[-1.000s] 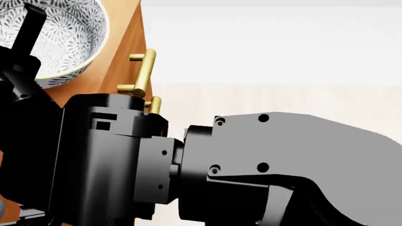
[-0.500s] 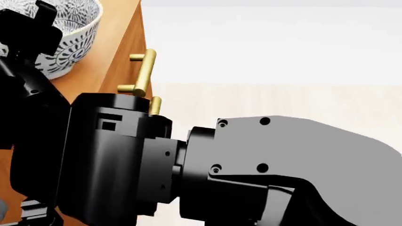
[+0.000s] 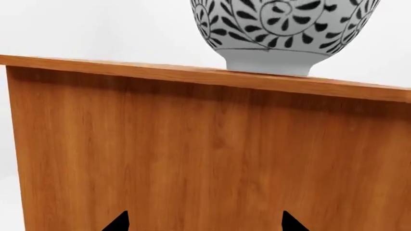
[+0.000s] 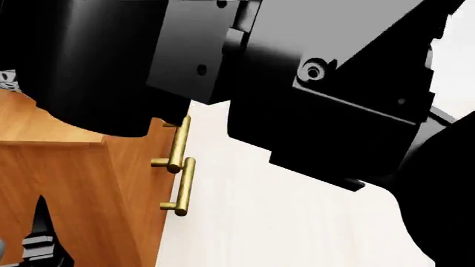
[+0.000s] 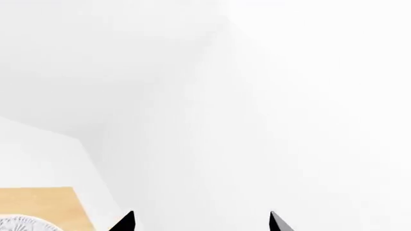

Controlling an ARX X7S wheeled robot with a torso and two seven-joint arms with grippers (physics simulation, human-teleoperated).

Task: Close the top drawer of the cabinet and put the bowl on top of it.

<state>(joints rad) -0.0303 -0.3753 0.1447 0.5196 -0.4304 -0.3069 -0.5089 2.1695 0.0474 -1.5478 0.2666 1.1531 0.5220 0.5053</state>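
White, featureless walls and a pale floor surround an orange-brown wood-grain cabinet (image 3: 205, 159), shown close up in the left wrist view. On its flat top stands the bowl (image 3: 282, 33), white ceramic with dark grey-blue leaf scrolls, resting upright on its small plain foot, which sits near the top's front edge in that view. The left gripper (image 3: 204, 222) shows only as two black fingertips spread well apart against the cabinet's side panel, with nothing between them. The right gripper (image 5: 200, 222) likewise shows two black tips set wide apart, empty, pointed at blank wall, with a sliver of the patterned rim at the corner of its view. From the head view, large black arm housings block most of the scene; beneath them two brass bar handles (image 4: 179, 147) stick out from the cabinet's front. Whether the top drawer is fully shut cannot be read from this angle, since its front is seen almost edge-on. As a judgement, the bowl looks rigid, glazed and slippery, moderately heavy for its size and liable to chip if knocked or dropped. If it needed moving again, the sounder hold would be over the rim, one jaw inside and one outside, rather than around the rounded, slick body. The foot is narrow, so it could tip if nudged sideways.
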